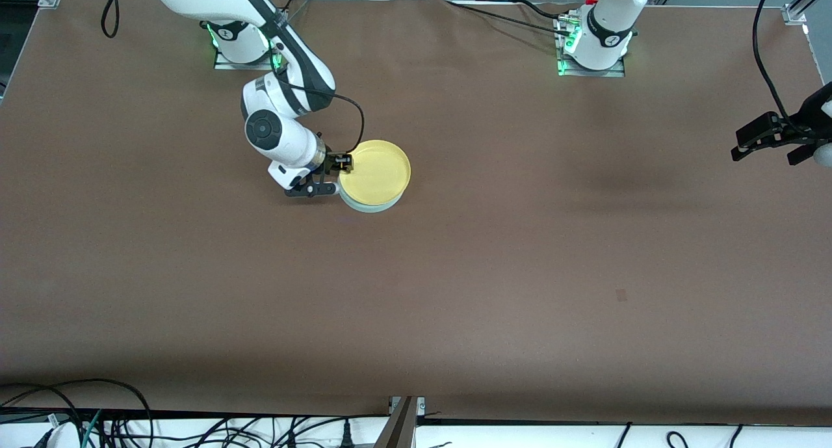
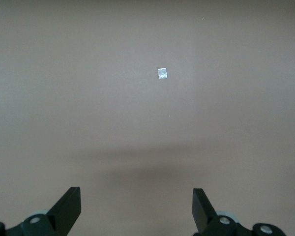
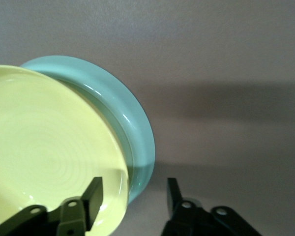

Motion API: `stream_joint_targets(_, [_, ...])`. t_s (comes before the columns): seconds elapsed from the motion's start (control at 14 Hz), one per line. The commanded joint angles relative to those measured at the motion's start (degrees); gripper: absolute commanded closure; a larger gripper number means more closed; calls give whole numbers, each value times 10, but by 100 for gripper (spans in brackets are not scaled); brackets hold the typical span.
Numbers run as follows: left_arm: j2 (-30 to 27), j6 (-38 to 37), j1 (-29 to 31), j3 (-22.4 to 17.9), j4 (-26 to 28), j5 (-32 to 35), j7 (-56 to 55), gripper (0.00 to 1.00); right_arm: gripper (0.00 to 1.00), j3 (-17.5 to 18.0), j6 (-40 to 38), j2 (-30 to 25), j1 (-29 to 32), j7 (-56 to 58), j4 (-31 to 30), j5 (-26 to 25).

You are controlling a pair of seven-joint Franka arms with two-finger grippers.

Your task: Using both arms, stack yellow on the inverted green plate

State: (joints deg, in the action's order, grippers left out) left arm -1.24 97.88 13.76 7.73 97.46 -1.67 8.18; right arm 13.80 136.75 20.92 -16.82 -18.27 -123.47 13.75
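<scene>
Yellow plate (image 1: 377,170), upright, stacked on the inverted green plate (image 1: 370,207), both toward the right arm's end of the table (image 1: 520,272). Right gripper (image 1: 328,175) at the yellow plate's rim, fingers parted astride the rim, one finger (image 3: 91,204) over the plate, not clamping. Left gripper (image 1: 767,139) waits in the air over the left arm's end of the table, fingers wide, holding nothing.

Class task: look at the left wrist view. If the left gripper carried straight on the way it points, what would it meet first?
Probably only the bare table: the open left gripper faces brown cloth with a small pale square mark on it.
</scene>
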Motion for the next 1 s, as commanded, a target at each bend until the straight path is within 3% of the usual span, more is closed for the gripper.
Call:
stream_joint_targets(0.0, [4, -15, 0, 4, -16, 13, 0, 0, 0, -33, -109, -31, -6, 6, 59, -2])
stream_joint_targets(0.21, [4, -16, 0, 5, -16, 13, -1, 0, 0, -63, -224, -37, -6, 17, 139, -32])
stream_joint_targets(0.57, [4, -17, 1, 5, -16, 13, 0, 0, 0, -168, -493, -40, -1, 86, 346, -33])
stream_joint_targets(0.79, [4, -17, 1, 4, -15, 13, 0, 0, 0, -244, -589, -41, -1, 180, 433, -32])
stream_joint_targets(0.93, [4, -17, 1, 4, -16, 13, 0, 0, 0, -267, -618, -72, -1, 182, 448, -35])
